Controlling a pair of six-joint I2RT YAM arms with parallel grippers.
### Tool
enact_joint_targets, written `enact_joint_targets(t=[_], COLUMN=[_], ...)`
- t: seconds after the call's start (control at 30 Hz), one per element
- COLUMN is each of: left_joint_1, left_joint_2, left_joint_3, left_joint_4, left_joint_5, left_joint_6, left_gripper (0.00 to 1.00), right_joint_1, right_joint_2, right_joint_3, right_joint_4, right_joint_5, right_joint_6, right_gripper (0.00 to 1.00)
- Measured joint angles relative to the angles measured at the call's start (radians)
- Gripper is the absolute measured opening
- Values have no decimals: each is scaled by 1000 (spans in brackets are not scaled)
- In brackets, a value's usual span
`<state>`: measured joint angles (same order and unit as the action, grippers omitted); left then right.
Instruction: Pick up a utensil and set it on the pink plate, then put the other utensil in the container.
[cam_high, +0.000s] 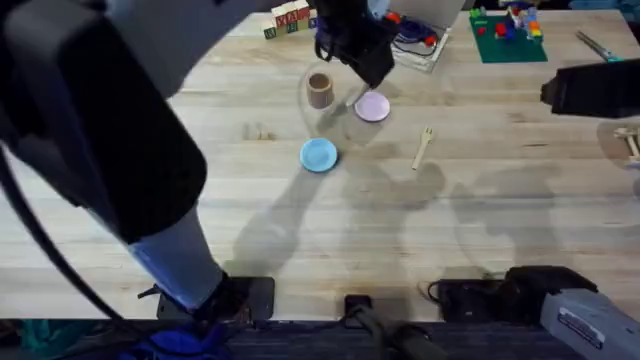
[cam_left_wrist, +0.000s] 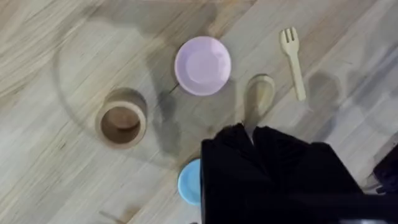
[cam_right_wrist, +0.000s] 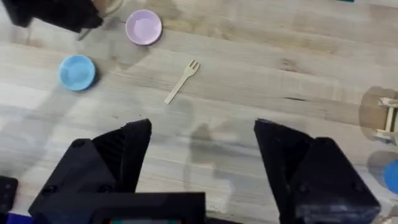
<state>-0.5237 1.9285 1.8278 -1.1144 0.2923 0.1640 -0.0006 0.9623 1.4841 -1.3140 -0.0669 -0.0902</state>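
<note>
Overhead: left gripper (cam_high: 362, 62) hangs beside the pink plate (cam_high: 372, 107), cup (cam_high: 319, 90) on its other side. Left wrist: it's clamped on the spoon (cam_left_wrist: 260, 94) near the plate; placing comes next. Right wrist: right gripper (cam_right_wrist: 202, 144) spread, fork (cam_right_wrist: 181, 81) lying near the plate.

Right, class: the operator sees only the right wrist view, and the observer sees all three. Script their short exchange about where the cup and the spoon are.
Operator: I have the fork, the pink plate and the blue plate. Where is the cup?
Observer: It stands upright beside the pink plate, not touching it, mouth up and empty.
Operator: And the spoon?
Observer: Its handle is in the left end effector, which looks closed on it. The rounded end sticks out between the pink plate and the fork.
</note>
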Motion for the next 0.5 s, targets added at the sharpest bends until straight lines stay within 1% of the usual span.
enact_joint_targets(t=[0.2,0.5], left_joint_1=[-25,-25], left_joint_2=[37,129], left_joint_3=[0,7], left_joint_4=[41,78], left_joint_5=[6,11], left_joint_6=[-1,-8], left_gripper=[39,39], right_joint_1=[0,0], right_joint_2=[0,0], right_joint_3=[0,0], right_joint_4=[0,17], right_joint_5=[0,0], right_joint_6=[0,0], right_gripper=[996,996])
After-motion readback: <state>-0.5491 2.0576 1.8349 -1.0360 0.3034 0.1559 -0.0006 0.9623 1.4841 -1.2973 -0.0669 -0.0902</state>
